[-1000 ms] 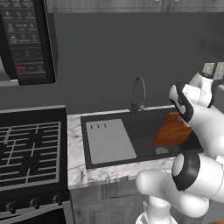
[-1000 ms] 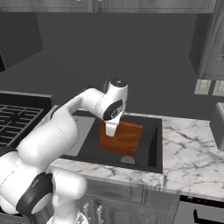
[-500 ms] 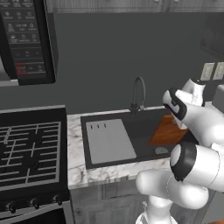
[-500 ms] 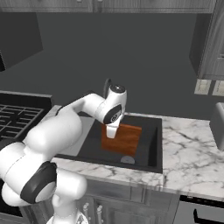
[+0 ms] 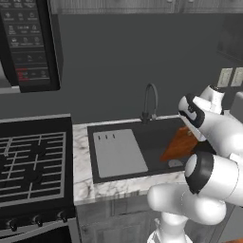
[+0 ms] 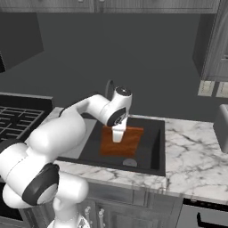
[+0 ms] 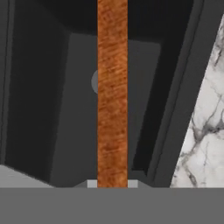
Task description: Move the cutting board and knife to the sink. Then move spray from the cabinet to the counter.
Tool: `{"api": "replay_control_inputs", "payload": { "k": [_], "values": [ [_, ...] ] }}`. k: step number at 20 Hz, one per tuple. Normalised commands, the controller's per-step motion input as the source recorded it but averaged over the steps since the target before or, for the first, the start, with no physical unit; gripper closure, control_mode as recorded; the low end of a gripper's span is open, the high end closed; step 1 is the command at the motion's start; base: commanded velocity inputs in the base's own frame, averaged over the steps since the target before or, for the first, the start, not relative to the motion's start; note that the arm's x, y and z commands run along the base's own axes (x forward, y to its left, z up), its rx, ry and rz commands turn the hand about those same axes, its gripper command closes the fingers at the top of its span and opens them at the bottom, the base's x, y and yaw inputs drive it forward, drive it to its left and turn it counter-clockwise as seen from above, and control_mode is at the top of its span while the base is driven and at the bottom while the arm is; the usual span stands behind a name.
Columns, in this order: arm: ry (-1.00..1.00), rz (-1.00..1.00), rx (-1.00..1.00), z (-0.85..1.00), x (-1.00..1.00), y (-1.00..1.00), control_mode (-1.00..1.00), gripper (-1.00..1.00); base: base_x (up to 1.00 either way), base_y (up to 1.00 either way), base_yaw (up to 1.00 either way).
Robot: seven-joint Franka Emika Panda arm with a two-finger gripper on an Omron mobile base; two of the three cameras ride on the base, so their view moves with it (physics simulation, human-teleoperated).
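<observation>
The claw [image 6: 117, 138] is pinched tight on the top edge of the cutting board [image 6: 121, 143], which hangs tilted inside the sink [image 6: 153, 153], likely so it can be put down there. The hand view looks straight down the board's thin edge, with the round drain [image 7: 94, 82] behind it.
</observation>
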Motion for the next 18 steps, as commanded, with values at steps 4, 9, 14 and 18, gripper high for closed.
{"api": "replay_control_inputs", "payload": {
  "k": [4, 9, 14, 18],
  "values": [
    [-0.02, 0.34, 0.00, 0.00, -0.20, -0.05, -1.00, 1.00, 0.00, 0.00, 0.00],
    [-0.05, 0.35, 0.00, 0.00, -0.13, -0.01, -1.00, 1.00, 0.00, 0.00, 0.00],
    [-0.05, 0.33, 0.00, 0.00, -0.02, 0.00, -1.00, 1.00, 0.00, 0.00, 0.00],
    [-0.03, 0.31, 0.00, -0.01, 0.00, 0.00, -1.00, 1.00, 0.00, 0.00, 0.00]
  ]
}}
